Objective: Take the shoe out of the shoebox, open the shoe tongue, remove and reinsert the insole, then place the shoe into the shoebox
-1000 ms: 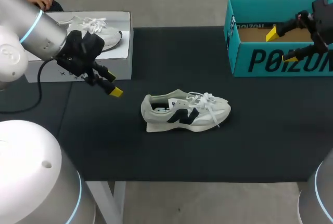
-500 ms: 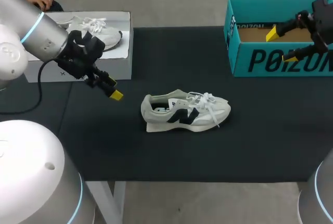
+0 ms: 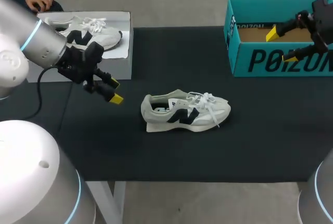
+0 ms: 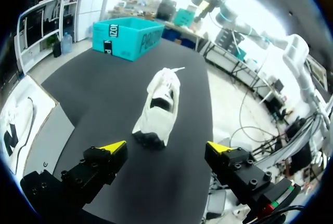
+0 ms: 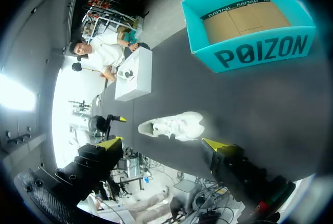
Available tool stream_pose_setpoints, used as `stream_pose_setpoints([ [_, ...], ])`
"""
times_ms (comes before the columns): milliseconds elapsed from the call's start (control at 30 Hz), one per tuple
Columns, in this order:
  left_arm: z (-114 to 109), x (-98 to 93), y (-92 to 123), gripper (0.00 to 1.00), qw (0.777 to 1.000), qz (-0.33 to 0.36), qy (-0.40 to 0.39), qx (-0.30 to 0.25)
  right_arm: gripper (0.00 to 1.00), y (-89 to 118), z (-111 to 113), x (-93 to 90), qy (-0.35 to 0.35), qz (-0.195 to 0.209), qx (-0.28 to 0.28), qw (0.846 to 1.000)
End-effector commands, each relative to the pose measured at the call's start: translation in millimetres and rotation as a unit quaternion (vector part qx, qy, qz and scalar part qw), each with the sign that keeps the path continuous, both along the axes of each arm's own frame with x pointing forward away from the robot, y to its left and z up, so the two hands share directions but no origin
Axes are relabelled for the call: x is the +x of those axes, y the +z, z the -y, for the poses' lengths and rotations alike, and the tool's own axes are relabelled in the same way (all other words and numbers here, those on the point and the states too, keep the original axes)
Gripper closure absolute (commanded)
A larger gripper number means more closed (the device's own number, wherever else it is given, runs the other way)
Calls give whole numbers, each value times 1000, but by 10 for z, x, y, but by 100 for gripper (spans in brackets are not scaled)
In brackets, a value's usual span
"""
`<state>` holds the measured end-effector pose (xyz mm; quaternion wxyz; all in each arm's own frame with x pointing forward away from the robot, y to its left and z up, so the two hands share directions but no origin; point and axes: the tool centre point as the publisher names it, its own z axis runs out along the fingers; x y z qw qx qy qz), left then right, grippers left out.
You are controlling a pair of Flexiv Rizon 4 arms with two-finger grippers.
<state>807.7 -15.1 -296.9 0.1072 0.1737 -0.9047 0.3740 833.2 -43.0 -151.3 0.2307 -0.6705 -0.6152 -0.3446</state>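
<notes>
- The black table (image 3: 156, 156) carries everything; its near stretch, closest to the robot's base, is bare mat.
- The shoe (image 3: 184, 110) stands on its sole at about the middle of the table, outside both boxes. It is pale grey-white with a dark mark on its side. Its heel faces the left arm's side and its toe the right arm's side, and its white laces lie loose over the tongue.
- The left gripper (image 3: 113, 91) hangs over the table near the shoe's heel and apart from it, just in front of the white box. Its yellow-tipped fingers are spread wide with nothing between them.
- In the left wrist view the left gripper (image 4: 166, 146) points along the shoe (image 4: 158, 107), with the heel ahead of the gap between the fingers and the toe further off.
- The white box (image 3: 112, 68) sits at the table's far left corner, with a second shoe (image 3: 91, 31) lying in it.
- The teal shoebox (image 3: 260, 60) stands open at the far right corner, well apart from the shoe, with its brown cardboard floor showing.
- The right gripper (image 3: 281, 45) is at the shoebox's front wall, with its fingers wide apart and gripping nothing.
- From the right wrist view, the right gripper (image 5: 162, 143) looks across at the shoe (image 5: 174, 125), with the shoebox (image 5: 260, 52) off to one side.
</notes>
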Motion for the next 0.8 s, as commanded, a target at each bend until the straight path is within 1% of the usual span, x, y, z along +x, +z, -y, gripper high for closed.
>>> stream_pose_setpoints([
  [33, 2, -3, -3, 0, 1000, 0, 0, 0, 0, -2, -5, 6, 0, -1, -2, 1000],
  [433, 2, -3, -3, 0, 1000, 0, 0, 0, 0, -2, -5, 6, 0, -1, -2, 1000],
  [533, 82, 85, -91, 0, 996, 86, -28, 4, 0, -2, -5, 6, 0, -1, -2, 1000],
  [600, 140, 147, -108, 0, 991, 129, -32, -7, 0, -2, -5, 6, 0, -1, -2, 1000],
  [667, 193, 206, -132, 0, 981, 188, -43, -20, 0, -2, -5, 6, 0, -1, -2, 1000],
  [700, 217, 224, -141, 0, 979, 195, -49, -19, 0, -2, -5, 6, 0, -1, -2, 1000],
  [767, 258, 257, -150, 0, 971, 230, -55, -32, 0, -2, -5, 6, 0, -1, -2, 1000],
  [800, 279, 261, -145, 0, 970, 234, -59, -36, 0, -2, -5, 6, 0, -1, -2, 1000],
])
